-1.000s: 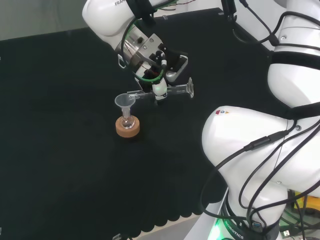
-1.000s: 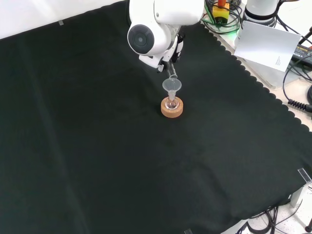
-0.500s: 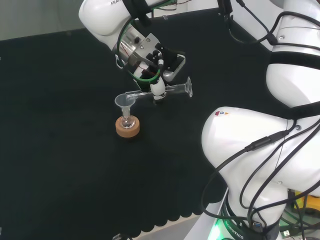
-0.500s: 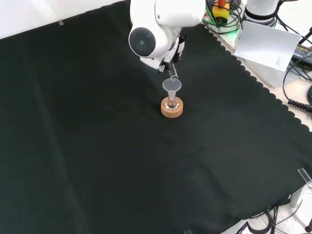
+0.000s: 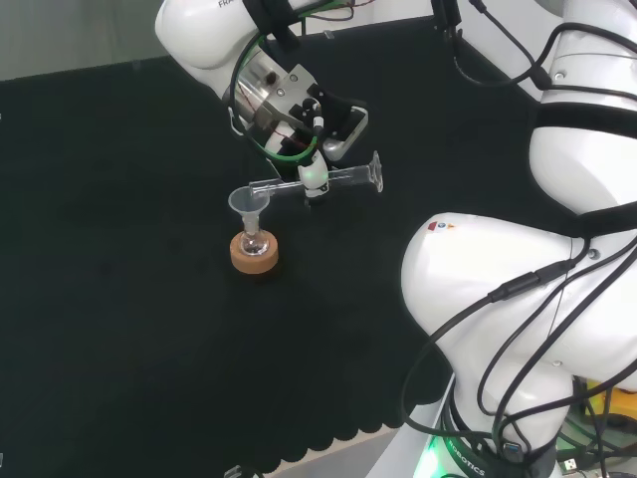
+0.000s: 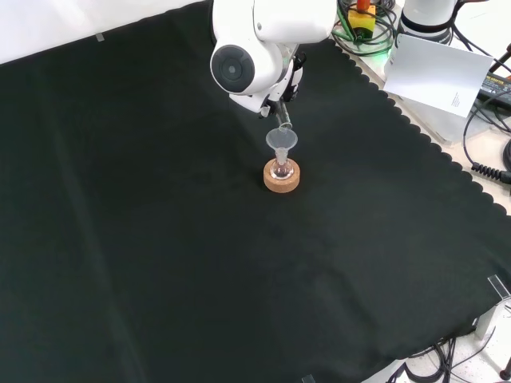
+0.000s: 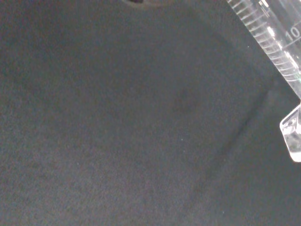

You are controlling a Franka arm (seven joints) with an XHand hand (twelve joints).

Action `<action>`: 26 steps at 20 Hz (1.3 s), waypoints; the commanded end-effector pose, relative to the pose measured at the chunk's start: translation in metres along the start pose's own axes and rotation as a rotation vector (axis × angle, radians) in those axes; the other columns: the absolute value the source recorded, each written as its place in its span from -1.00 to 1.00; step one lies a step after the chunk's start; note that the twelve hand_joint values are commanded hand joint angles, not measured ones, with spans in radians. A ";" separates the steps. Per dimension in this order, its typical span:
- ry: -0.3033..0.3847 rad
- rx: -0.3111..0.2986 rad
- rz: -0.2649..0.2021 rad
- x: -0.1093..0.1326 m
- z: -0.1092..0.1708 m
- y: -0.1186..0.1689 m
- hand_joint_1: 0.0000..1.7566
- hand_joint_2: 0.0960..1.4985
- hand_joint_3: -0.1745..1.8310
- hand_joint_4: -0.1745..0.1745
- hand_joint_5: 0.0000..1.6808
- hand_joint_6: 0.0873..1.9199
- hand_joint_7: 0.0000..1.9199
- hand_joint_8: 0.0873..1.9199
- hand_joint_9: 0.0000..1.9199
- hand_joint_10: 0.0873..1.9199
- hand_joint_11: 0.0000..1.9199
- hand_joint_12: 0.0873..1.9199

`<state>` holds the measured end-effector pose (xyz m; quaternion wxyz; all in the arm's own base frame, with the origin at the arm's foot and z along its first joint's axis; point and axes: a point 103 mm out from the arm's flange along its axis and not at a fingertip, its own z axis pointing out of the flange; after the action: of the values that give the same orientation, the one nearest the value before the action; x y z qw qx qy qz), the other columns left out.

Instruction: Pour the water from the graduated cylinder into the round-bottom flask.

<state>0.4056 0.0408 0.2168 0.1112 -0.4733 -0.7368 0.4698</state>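
Head view: hand [image 5: 315,171] clamped round near-level graduated cylinder [image 5: 338,179], mouth over funnel [image 5: 248,202].

Counter [image 6: 160,263] was draped in black cloth with a scalloped edge [image 6: 415,132]; tangled cables [image 6: 487,112] and a white sheet [image 6: 439,72] sat beyond it.

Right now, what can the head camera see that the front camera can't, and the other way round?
Head view alone: the graduated cylinder lies almost level in the hand, its mouth over the funnel and its foot pointing right. Front view alone: a white sheet and cables beyond the cloth's scalloped edge. Both: the funnel sitting in the round-bottom flask on its cork ring.
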 end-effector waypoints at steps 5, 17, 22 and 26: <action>0.000 -0.012 -0.005 0.002 -0.003 -0.002 0.29 0.51 -0.83 -0.86 0.08 0.13 0.53 -0.88 0.72 -1.00 0.50 -0.42; 0.044 -0.049 -0.037 -0.001 -0.005 -0.001 0.29 0.51 -0.83 -0.86 0.08 0.13 0.53 -0.88 0.72 -1.00 0.50 -0.42; 0.114 -0.111 -0.075 -0.005 -0.002 -0.002 0.29 0.51 -0.83 -0.86 0.08 0.13 0.53 -0.88 0.71 -1.00 0.50 -0.42; 0.153 -0.143 -0.098 -0.008 0.000 -0.003 0.28 0.52 -0.82 -0.86 0.08 0.13 0.53 -0.88 0.71 -1.00 0.50 -0.43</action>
<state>0.4092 0.0356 0.2223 0.1373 -0.4804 -0.7605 0.4147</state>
